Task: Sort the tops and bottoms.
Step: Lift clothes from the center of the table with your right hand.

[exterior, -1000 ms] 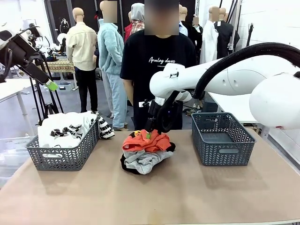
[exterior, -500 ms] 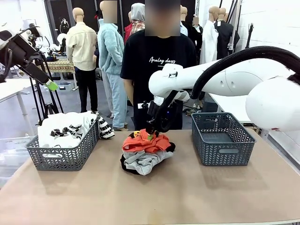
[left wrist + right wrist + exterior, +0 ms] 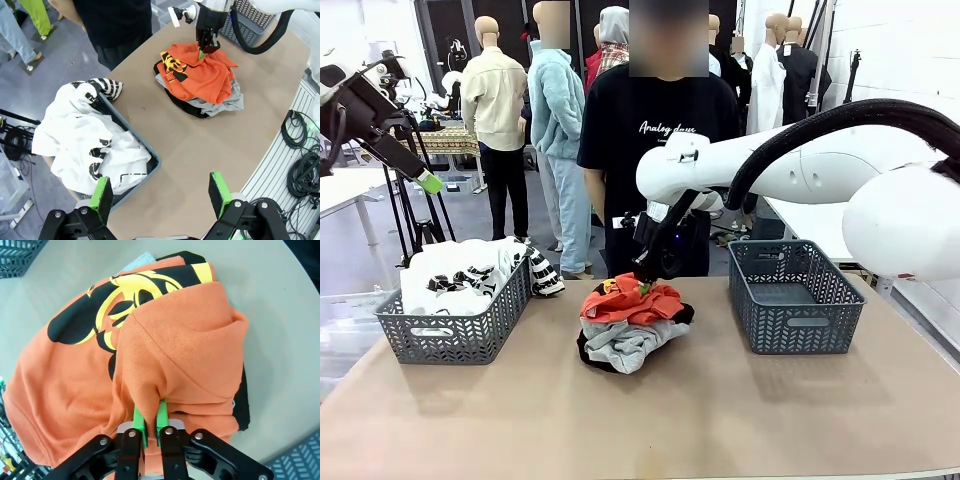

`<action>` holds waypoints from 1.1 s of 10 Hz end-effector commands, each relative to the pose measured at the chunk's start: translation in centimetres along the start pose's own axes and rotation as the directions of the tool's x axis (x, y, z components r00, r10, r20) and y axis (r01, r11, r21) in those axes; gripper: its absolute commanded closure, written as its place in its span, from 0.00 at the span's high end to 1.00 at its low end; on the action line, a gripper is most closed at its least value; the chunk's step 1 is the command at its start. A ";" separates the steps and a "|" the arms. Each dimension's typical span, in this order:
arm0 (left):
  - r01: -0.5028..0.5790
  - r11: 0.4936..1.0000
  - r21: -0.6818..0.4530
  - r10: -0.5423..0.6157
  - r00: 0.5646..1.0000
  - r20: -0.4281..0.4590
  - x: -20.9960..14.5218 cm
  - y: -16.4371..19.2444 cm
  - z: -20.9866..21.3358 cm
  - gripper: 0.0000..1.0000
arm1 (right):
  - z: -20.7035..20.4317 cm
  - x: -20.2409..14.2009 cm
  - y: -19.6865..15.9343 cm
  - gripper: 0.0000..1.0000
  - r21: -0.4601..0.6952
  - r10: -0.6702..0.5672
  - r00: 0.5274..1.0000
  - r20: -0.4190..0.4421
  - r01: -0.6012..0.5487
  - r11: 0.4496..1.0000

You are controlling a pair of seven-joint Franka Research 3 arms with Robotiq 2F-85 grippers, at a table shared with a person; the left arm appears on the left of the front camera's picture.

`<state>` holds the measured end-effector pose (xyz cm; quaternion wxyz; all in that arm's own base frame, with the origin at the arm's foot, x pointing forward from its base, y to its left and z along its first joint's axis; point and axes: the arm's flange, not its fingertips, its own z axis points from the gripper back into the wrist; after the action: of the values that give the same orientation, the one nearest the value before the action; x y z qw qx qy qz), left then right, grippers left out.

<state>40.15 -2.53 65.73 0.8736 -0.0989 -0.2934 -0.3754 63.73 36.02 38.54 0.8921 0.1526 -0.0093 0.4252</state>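
Observation:
A pile of clothes lies mid-table: an orange shirt (image 3: pixel 632 301) with a yellow-black graphic on top, a light grey shirt (image 3: pixel 625 343) under it, and a plain black garment (image 3: pixel 588 351) at the bottom. My right gripper (image 3: pixel 642 282) reaches down onto the pile's far side. It is shut on a raised fold of the orange shirt (image 3: pixel 175 360), pinched between the green pads of the right gripper (image 3: pixel 149 421). A white shirt (image 3: pixel 460 272) with black print fills the left basket (image 3: pixel 450 335). My left gripper (image 3: pixel 160 196) hangs open, high above the table's left end.
A grey basket (image 3: pixel 795 300) with nothing in it stands at the right. A person in a black printed tee (image 3: pixel 655 130) stands at the far edge behind the pile. Bare tabletop (image 3: pixel 650 420) lies in front of the pile.
My right gripper has closed on a fold of the orange shirt and drawn it up slightly. The left arm has not moved.

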 end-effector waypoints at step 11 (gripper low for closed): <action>-0.010 1.000 0.009 0.010 1.000 -0.002 0.1 -0.1 0.1 1.00 | 23.0 -2.8 10.6 0.00 -0.173 0.248 0.860 0.445 -0.190 0.967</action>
<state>40.12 -2.52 65.76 0.8735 -0.0990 -0.2938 -0.3754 57.58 34.80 64.20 0.8315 0.1791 -0.2485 0.4635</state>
